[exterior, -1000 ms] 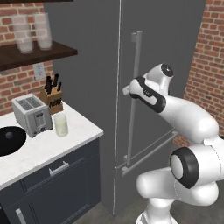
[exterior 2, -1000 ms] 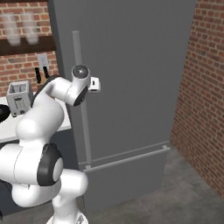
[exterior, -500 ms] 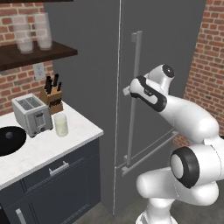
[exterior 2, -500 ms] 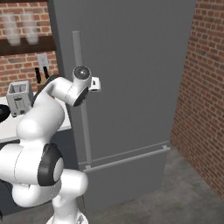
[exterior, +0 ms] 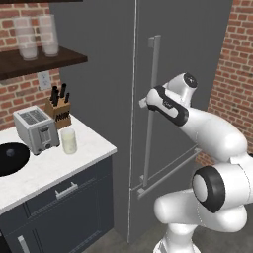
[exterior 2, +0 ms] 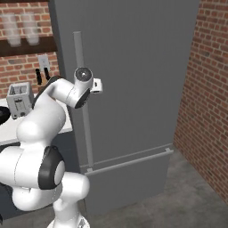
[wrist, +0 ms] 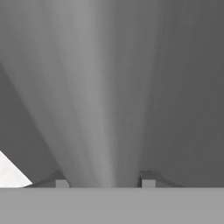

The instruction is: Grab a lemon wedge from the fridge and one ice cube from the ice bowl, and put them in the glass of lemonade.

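Your arm reaches across to the fridge (exterior: 108, 74), whose door is shut, and the hand sits at the long pale handle (exterior: 152, 99) about a third of the way down the bar. In the hand view the handle (wrist: 103, 109) runs up between the two fingers (wrist: 61, 181), which stand on either side of it, close against its edges; you cannot tell from here whether they are pressing on the bar or just bracketing it. From the right base view the gripper (exterior 2: 95, 85) meets the handle (exterior 2: 82, 98) at the same height. On the bench (exterior: 84, 153) to the left of the fridge you have the glass of lemonade (exterior: 68, 141) standing upright just beside the toaster (exterior: 35, 129), with a knife block (exterior: 60, 106) behind them. The black ice bowl (exterior: 11, 158) lies at the left edge of the bench, near the toaster. Two frosted glasses (exterior: 37, 43) stand on the wall shelf (exterior: 39, 62) above.
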Available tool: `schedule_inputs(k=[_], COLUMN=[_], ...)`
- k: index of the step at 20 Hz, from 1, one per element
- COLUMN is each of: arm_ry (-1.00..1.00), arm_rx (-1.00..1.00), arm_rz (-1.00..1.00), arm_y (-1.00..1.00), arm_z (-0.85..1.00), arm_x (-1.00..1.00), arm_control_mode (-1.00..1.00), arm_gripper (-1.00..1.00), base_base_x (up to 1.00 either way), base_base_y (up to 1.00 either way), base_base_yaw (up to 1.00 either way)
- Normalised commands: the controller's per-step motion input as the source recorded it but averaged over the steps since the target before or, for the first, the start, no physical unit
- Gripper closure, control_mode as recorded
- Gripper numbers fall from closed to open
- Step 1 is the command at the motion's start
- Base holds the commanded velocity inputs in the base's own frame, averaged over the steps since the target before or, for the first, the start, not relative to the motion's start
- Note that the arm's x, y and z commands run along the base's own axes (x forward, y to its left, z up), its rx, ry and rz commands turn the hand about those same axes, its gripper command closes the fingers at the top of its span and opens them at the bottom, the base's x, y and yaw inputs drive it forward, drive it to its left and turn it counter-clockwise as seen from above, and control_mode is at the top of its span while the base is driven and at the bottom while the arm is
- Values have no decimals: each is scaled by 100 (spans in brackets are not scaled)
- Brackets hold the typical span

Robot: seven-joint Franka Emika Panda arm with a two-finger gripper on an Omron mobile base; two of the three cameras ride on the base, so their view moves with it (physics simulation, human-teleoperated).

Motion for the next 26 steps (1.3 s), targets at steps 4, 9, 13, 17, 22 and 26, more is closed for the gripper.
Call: schedule_inputs(k=[4, 9, 13, 17, 22, 26], arm_ry=[0, -12, -15, -13, -6, -2], arm_rx=[-3, -4, 0, 0, 0, 0], arm_rz=[0, -1, 0, 0, -1, -7], arm_y=[1, -15, -64, -79, -91, -94], arm_z=[0, 0, 16, 44, 59, 44], arm_x=[5, 0, -3, -18, -24, -12], arm_control_mode=[-100, -100, -100, -100, -100, -100], arm_gripper=[100, 100, 100, 100, 100, 100], base_base_x=[0, 0, 0, 0, 0, 0], base_base_y=[0, 0, 0, 0, 0, 0], base_base_yaw=[0, 0, 0, 0, 0, 0])
